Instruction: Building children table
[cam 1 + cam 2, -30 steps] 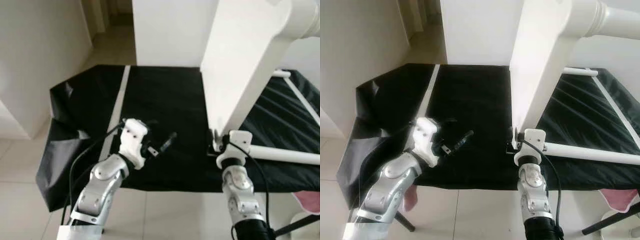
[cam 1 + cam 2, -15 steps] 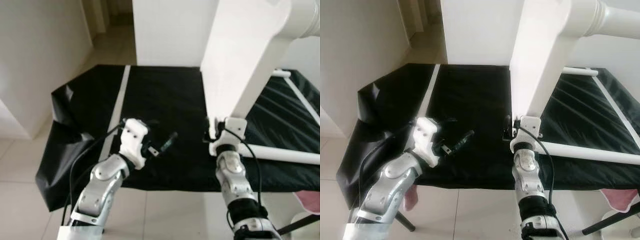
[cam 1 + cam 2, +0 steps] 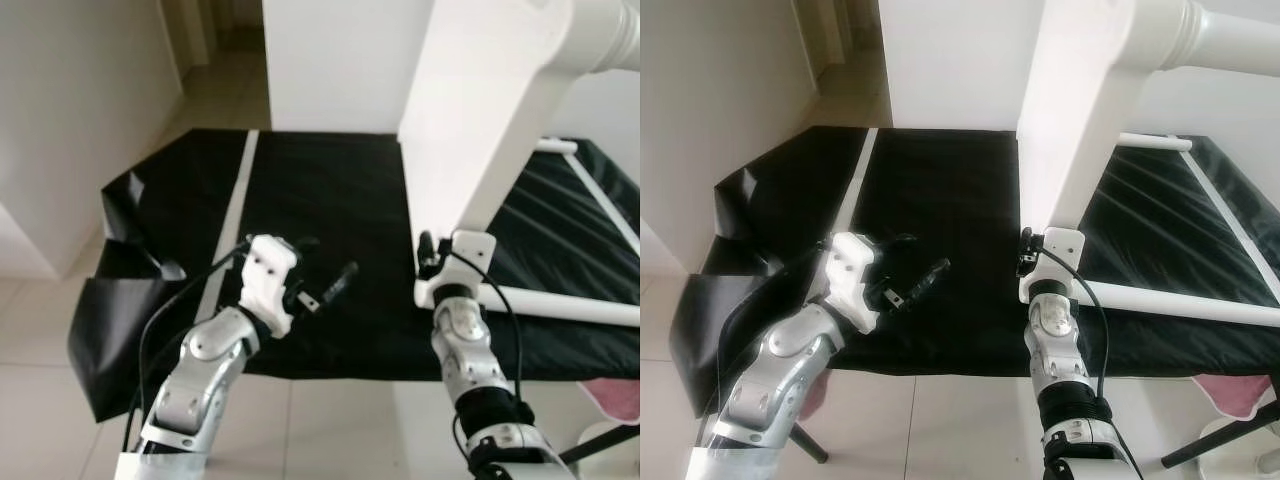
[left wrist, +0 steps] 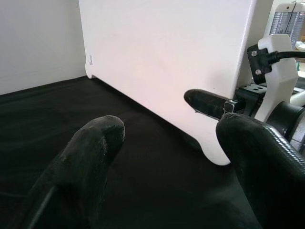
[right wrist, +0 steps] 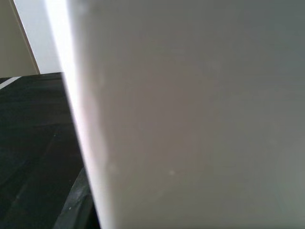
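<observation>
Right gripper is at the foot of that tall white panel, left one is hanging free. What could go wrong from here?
1. The white panel stands tall on the black sheet, with the right gripper only at its lower corner; its top could swing or tip.
2. The left gripper is open and apart from the panel, giving no second support.
3. The white rod lies right beside the right wrist and could get knocked.

Head pair looks down over black sheet (image 3: 330,190); wrist views, close, share white panel (image 4: 167,62).
</observation>
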`<state>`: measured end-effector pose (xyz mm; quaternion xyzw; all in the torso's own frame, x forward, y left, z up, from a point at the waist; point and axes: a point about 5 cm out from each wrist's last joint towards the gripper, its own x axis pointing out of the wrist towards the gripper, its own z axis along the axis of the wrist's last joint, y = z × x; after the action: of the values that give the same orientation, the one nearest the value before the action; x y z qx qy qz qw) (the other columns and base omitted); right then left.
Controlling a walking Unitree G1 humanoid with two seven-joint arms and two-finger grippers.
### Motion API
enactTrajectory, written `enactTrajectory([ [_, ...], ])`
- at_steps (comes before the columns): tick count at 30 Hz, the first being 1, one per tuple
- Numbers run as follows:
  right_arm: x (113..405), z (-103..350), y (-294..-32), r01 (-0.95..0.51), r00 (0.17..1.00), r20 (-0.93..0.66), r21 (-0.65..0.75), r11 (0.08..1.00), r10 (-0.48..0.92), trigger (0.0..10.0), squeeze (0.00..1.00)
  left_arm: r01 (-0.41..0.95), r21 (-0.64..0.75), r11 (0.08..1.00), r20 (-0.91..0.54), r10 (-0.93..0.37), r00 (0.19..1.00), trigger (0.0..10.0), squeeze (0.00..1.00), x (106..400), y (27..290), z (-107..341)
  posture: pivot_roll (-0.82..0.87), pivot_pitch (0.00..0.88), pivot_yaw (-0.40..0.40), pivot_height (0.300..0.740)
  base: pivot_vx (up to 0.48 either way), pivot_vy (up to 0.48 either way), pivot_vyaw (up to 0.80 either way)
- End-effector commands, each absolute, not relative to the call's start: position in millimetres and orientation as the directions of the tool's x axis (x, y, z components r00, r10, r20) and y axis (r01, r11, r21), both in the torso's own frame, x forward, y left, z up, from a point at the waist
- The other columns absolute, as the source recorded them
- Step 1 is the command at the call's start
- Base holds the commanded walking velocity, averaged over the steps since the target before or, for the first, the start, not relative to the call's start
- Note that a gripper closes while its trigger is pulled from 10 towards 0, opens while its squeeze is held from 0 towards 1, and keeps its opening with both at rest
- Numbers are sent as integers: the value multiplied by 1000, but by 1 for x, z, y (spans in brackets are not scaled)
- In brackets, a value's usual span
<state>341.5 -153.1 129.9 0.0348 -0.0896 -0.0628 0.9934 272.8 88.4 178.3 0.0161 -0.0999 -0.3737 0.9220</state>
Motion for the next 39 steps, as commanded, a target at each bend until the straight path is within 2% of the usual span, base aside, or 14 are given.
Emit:
enactTrajectory([
  [1,344,135,-149,95,975,196,83,992,-109,0,0,690,103,716,170,-696,697,10000,0,270,87,179,78,0,-49,740,0,0,0],
  [7,343,136,-141,45,975,212,85,995,-62,0,0,695,111,710,166,-703,692,10000,0,270,87,179,78,0,-49,740,0,0,0],
  [11,338,135,-125,-49,973,231,83,995,28,0,0,725,121,678,120,-735,667,10000,0,269,90,174,77,0,-50,740,0,0,0],
  [18,327,131,-92,-226,950,238,80,971,202,0,0,781,150,607,44,-793,608,10000,0,260,97,167,74,0,-48,740,0,0,0],
  [21,324,130,-80,-291,935,236,83,953,265,0,0,818,111,564,16,-824,566,10000,0,253,100,165,77,0,-50,740,0,0,0],
  [25,323,130,-75,-316,927,236,82,945,290,0,0,833,91,546,16,-837,547,10000,0,250,102,166,75,0,-51,740,0,0,0],
  [27,322,130,-62,-385,904,231,69,920,361,0,0,865,70,498,-18,-866,500,10000,0,244,107,166,78,0,-54,740,0,0,0],
  [39,322,136,-33,-479,860,237,64,876,453,0,0,882,61,468,-55,-881,471,10000,0,240,113,168,85,0,-62,740,0,0,0],
])
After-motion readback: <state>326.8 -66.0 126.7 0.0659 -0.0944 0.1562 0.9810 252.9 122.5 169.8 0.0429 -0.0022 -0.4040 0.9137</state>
